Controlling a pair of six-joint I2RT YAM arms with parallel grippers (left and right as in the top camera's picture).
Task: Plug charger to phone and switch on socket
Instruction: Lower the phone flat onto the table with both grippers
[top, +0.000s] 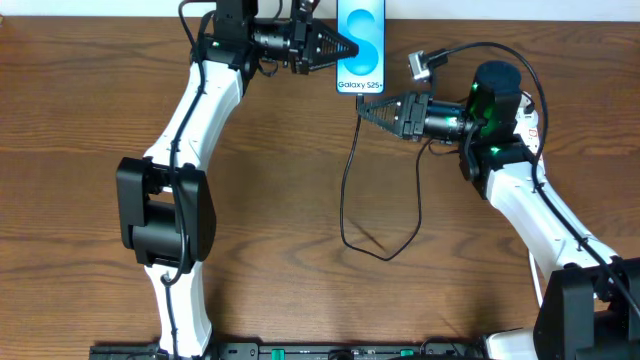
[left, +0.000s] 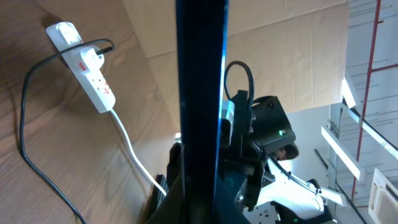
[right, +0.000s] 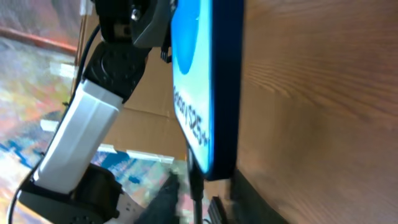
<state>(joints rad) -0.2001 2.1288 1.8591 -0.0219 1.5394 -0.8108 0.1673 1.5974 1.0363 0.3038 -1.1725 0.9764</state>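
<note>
The phone (top: 361, 40), screen bright blue with "Galaxy S25+", is at the table's far edge, and my left gripper (top: 350, 47) is shut on its left side. In the left wrist view the phone (left: 199, 93) is a dark edge-on band between the fingers. The charger (top: 345, 200), a thin black cable, loops across the table up to the phone's lower edge. In the right wrist view its tip (right: 194, 171) meets that edge of the phone (right: 211, 93). My right gripper (top: 363, 108) sits just below, its fingers (right: 249, 202) closed on the plug end of the cable. The white socket (left: 87, 65) lies on the table.
A white cord (left: 134, 149) runs from the socket toward the arm bases. A white plug (left: 102, 46) sits in the strip's top. Brown board (left: 280, 50) stands behind the table.
</note>
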